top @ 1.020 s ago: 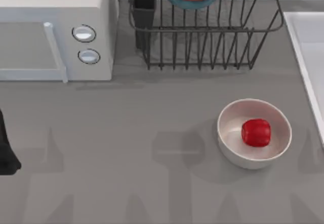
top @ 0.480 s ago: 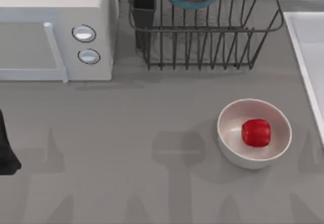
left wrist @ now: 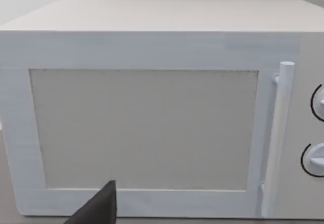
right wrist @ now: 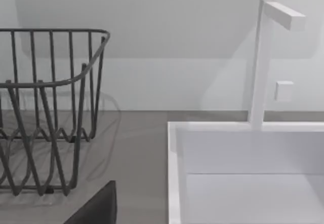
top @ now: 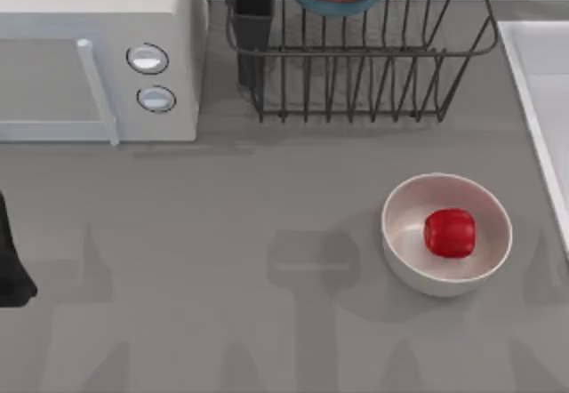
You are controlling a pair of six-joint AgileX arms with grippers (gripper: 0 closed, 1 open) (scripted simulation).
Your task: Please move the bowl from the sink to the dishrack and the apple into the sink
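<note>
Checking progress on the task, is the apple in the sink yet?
No, the apple sits inside the white bowl on the table, beside the sink.

Light is even and soft across all three views — bright, diffuse, no harsh glare, and everything renders crisp from edge to edge with no visible lens bending. On the grey table lie broad, faint, overlapping shadows, darkest beside the white bowl, while the dishrack throws a thin lattice of shadow on the counter. The apple carries a small gloss highlight — the microwave front looks flat and pale.
</note>
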